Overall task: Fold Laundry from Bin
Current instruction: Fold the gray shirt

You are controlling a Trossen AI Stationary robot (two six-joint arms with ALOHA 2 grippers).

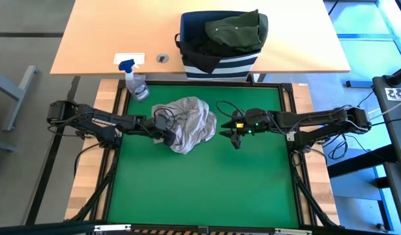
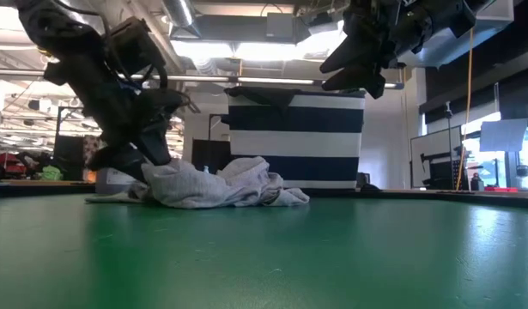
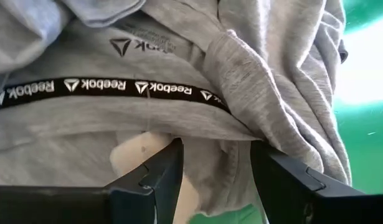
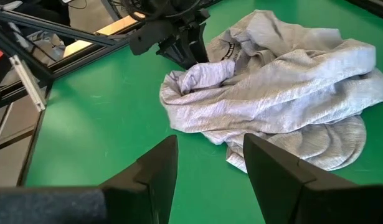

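Left wrist view shows a black branded band and a white label on the light grey garment (image 3: 197, 68). The high view shows that garment crumpled on the green mat (image 1: 207, 189), just near of the striped bin (image 1: 221, 64) holding a dark olive green garment (image 1: 238, 31). Left gripper (image 1: 167, 138) presses into the grey cloth's left edge, fingers (image 3: 157, 177) parted, cloth between them, nothing visibly clamped. Right gripper (image 1: 234, 138) hovers just right of the garment, fingers apart, empty.

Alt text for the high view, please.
A crumpled grey garment lies on the green mat; the left gripper is at its edge, the right gripper open beside it. Behind, a striped bin holds dark laundry.
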